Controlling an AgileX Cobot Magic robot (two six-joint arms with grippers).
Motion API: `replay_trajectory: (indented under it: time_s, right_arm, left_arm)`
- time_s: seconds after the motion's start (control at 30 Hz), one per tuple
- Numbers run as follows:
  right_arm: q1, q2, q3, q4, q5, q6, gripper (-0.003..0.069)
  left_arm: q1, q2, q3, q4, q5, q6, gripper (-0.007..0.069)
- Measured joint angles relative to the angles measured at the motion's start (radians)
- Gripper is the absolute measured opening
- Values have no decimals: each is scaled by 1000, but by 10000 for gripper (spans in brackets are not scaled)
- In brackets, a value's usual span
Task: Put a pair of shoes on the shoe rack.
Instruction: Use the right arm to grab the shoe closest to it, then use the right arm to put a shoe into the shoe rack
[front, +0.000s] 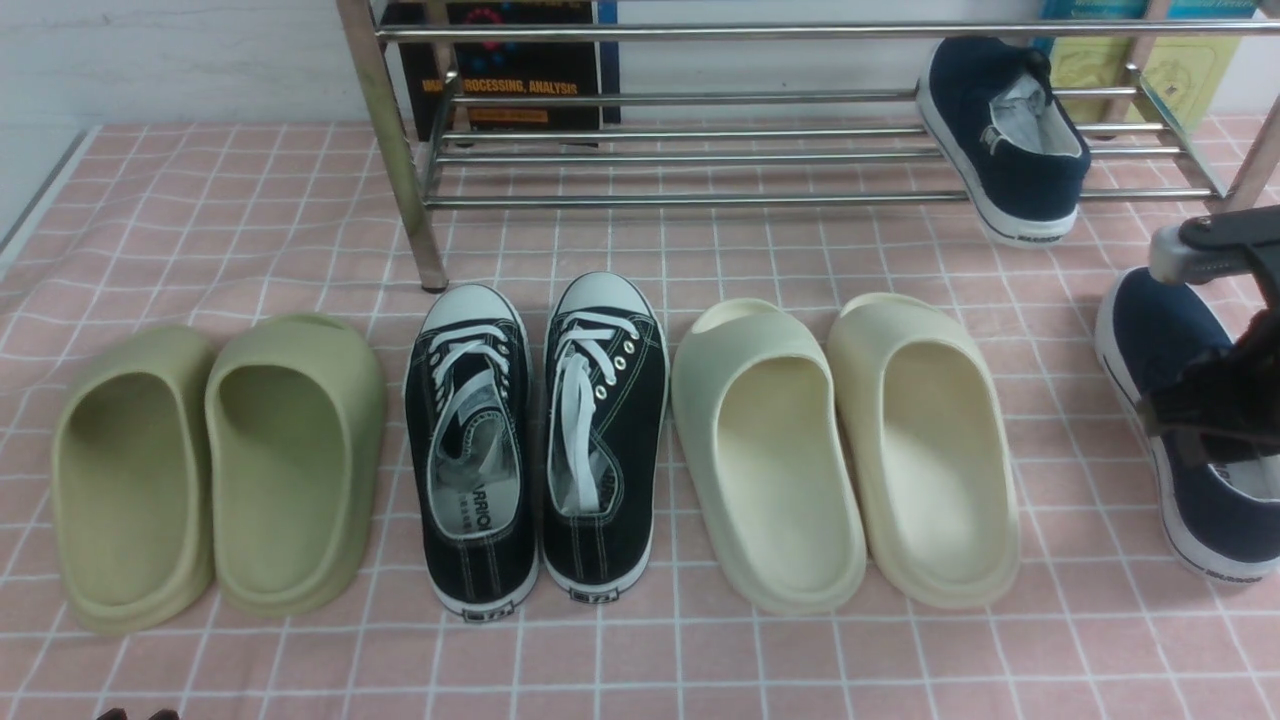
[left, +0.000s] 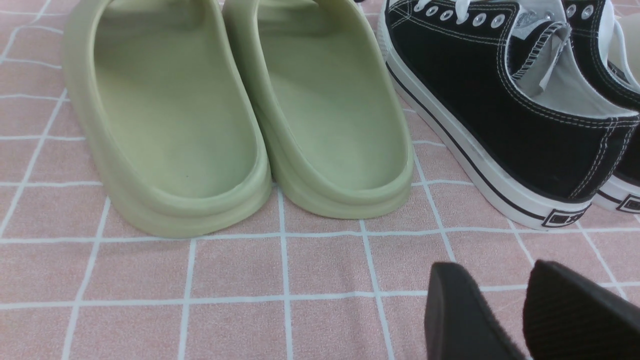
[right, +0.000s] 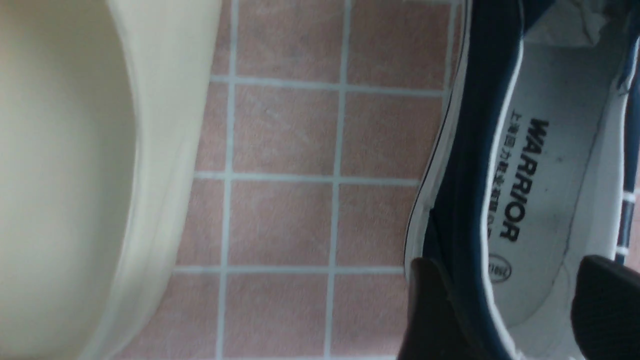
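Black ribbed fingers (left: 570, 315), grey-and-black right arm (front: 1200, 250)

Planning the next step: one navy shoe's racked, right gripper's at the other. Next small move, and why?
Probably close the right gripper: its fingers appear to straddle the side wall of the navy shoe, jaws open, nothing gripped yet.

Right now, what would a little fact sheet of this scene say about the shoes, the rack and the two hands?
Rack: chrome shoe rack, at the back of the pink checked cloth
On rack: one navy shoe, right end, tilted
Not yet on rack: second navy shoe, on the cloth, far right
Right hand: open, straddling the second navy shoe
Left hand: open, empty, over the cloth
Other pairs, left to right: green slippers, black lace-up sneakers, cream slippers
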Motion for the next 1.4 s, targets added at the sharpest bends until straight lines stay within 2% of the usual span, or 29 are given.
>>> replay_trajectory:
  time_s: [0.13, 0.2, 0.23, 0.33, 0.4, 0.57, 0.93, 1.17, 1.4]
  right_arm:
    - [0, 63, 39, -81, -88, 134, 264]
    - [0, 89, 42, -77, -88, 151, 189]
    - [0, 91, 42, -77, -88, 152, 181]
    - [0, 105, 43, -68, -95, 152, 46]
    - [0, 105, 43, -68, -95, 152, 29]
    - [0, 89, 43, -64, -85, 119, 27]
    - [0, -71, 2, -28, 70, -43, 27]
    - [0, -71, -139, -11, 101, -107, 27]
    - [0, 1, -303, -12, 72, -241, 27]
  left_arm:
    - [0, 0, 0, 1, 0, 0, 237]
    - [0, 0, 0, 1, 0, 0, 237]
    - [0, 0, 0, 1, 0, 0, 237]
    - [0, 0, 0, 1, 0, 0, 237]
    - [0, 0, 0, 1, 0, 0, 238]
    - [0, 0, 0, 1, 0, 0, 239]
    - [0, 0, 0, 1, 0, 0, 239]
    - [0, 0, 0, 1, 0, 0, 239]
    - [0, 0, 0, 2, 0, 0, 239]
